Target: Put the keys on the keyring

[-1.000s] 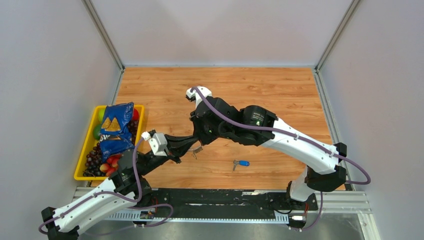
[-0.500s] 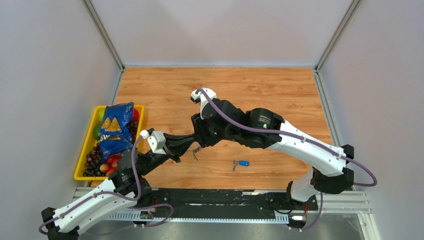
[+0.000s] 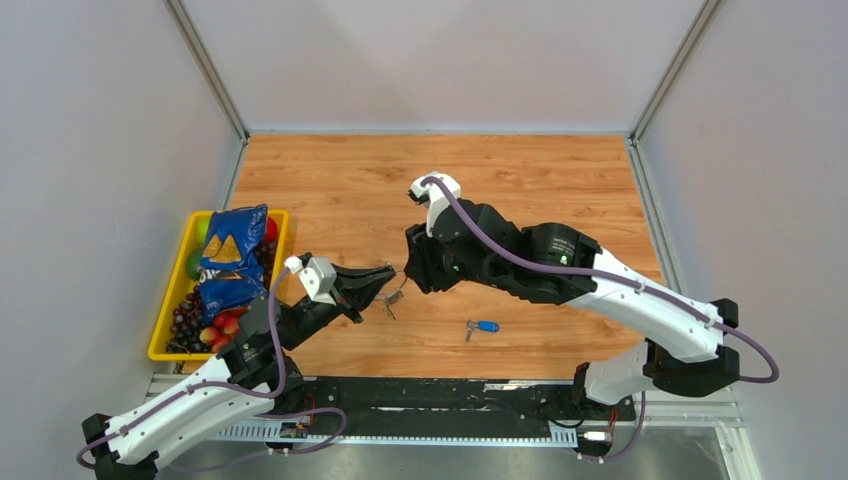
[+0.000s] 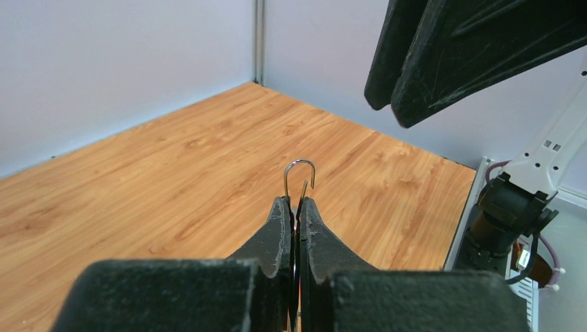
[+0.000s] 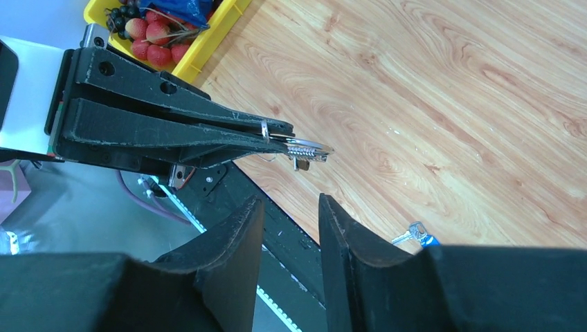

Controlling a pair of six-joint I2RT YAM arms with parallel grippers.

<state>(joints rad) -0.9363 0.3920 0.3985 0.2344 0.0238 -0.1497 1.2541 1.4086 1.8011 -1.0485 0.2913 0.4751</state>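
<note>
Overhead view, left to right. Far left, mid-height: yellow tray (image 3: 165, 354) on the wooden table (image 3: 520, 180), holding blue snack bags (image 3: 230, 245), dark grapes (image 3: 187, 318) and strawberries (image 3: 222, 328). Left of centre: left gripper (image 3: 385, 275), raised above the table and pointing right, fingers pressed together on the keyring (image 3: 393, 298); a small silver key hangs below the tips. Left wrist view: left gripper (image 4: 295, 207) in the lower middle, fingers almost touching, a thin bent end of the keyring (image 4: 299, 166) standing up out of the tips. Centre of the overhead view: right gripper (image 3: 410, 270), facing left, just beside the ring and apart from it. Right wrist view: right gripper (image 5: 291, 204) along the bottom edge, fingers parted about halfway, nothing between them; the keyring (image 5: 304, 146) juts from the left gripper (image 5: 277, 135) just above that gap. Lower centre of the overhead view: blue-headed key (image 3: 483, 326), flat on the table, well apart from the ring; the same blue-headed key (image 5: 419, 235) sits at the lower right of the right wrist view.
</note>
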